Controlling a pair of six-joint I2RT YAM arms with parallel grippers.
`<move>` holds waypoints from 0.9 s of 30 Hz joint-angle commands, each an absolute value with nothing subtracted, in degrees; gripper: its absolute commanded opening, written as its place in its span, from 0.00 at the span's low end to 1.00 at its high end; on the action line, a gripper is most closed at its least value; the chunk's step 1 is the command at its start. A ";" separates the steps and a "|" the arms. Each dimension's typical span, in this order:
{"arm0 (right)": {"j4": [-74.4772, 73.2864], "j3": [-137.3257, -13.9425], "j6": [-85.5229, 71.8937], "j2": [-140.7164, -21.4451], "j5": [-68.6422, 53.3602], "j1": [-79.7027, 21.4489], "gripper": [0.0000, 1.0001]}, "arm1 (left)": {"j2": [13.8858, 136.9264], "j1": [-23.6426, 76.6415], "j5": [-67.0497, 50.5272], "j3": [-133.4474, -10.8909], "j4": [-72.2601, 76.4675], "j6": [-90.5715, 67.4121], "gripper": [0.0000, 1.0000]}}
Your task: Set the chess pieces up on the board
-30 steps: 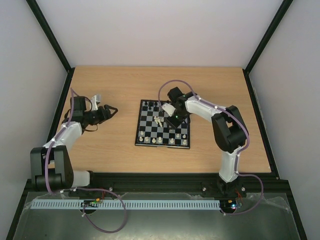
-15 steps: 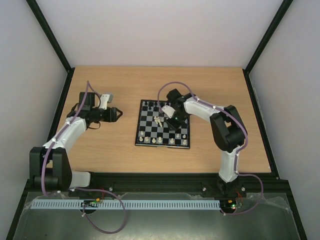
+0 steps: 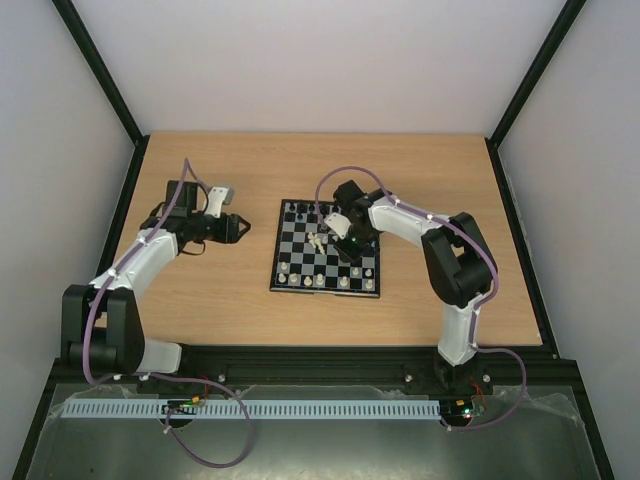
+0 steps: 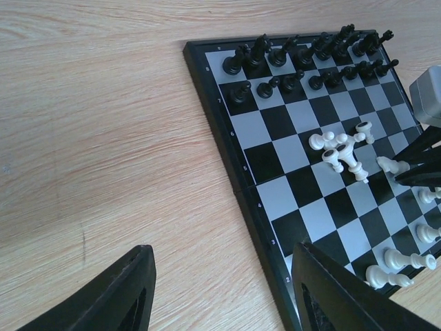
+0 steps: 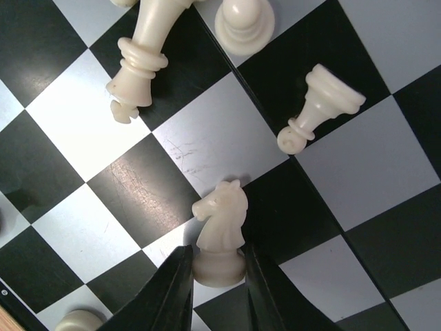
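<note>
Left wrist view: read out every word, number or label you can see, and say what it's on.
"7", "6", "5", "4", "3", "2": white digits on the board's border, one per row.
Top digit beside the black pieces' back row: too blurred to read.
No other words or brands show.

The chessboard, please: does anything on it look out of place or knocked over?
Yes. Several cream-white chess pieces lie toppled in a jumble in the middle of the black-and-grey checkered chessboard, off their rows. The black chess pieces stand upright in two neat rows.
</note>
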State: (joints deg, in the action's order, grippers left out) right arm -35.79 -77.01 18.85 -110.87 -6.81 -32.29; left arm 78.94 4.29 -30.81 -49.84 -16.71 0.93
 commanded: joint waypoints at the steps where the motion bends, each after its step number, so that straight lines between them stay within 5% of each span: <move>1: -38.89 -74.59 18.98 -111.77 -4.36 -32.87 0.19 | 79.54 5.12 -30.65 -51.62 -16.88 1.80 0.57; 14: -36.46 -74.69 22.02 -101.86 -7.30 -33.13 0.10 | 84.70 8.13 -43.68 -60.47 -18.39 -1.59 0.63; 21: -32.71 -77.12 21.88 -96.50 -12.07 -33.22 0.10 | 91.57 11.42 -64.00 -63.81 -9.95 -13.99 0.56; 27: -32.22 -81.10 21.01 -97.32 -13.75 -33.70 0.10 | 94.51 17.75 -68.64 -63.94 -6.23 -17.71 0.52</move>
